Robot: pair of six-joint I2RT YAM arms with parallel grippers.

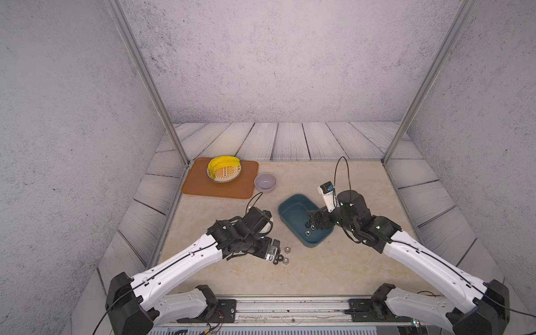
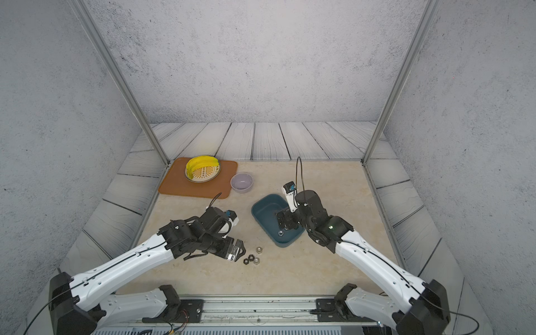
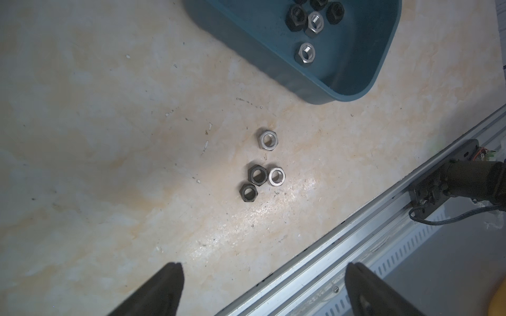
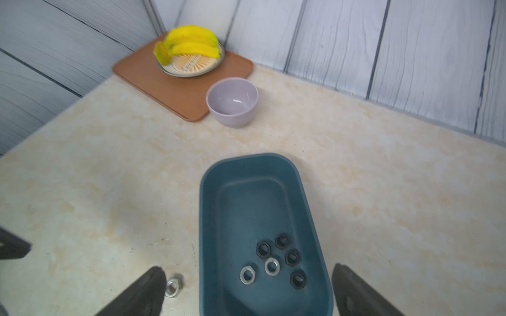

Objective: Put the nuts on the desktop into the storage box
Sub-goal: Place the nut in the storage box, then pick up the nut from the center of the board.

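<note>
**Task items.** The storage box stands on the surface right of centre, about midway between the far and near edges, with its long axis angled to them. Six nuts lie flat at its near end: four black nuts and two silver nuts. Grouped at one end, they leave the far half of the floor free.

Four loose nuts are still on the surface near its centre, toward the near edge and just off the box's near-left corner. Two are black and two silver. Three are clustered and appear to touch. The fourth nut, silver, lies slightly apart on the box side. All rest flat with the hole facing up, so a grip must be taken across the outer flats.

**Right arm.** The right arm reaches from the near-right corner toward the centre, with the wrist pitched down over the near end of the box. The right jaws are spread wide and hold nothing. The pile of nuts lies directly beneath them, inside the walls. This position suits a drop that cannot roll out onto the surface.

**Left arm.** The left arm extends from the near-left corner, with the wrist bent down and turned toward the box. The left jaws are fully apart and empty, well above the surface just left of the cluster. They are not in contact with the surface. The pose appears to be an approach to the nearest black nut.

**Not task items.** The lavender bowl, the orange mat and the plate of bananas occupy the far-left corner, well apart from both arms.
</note>
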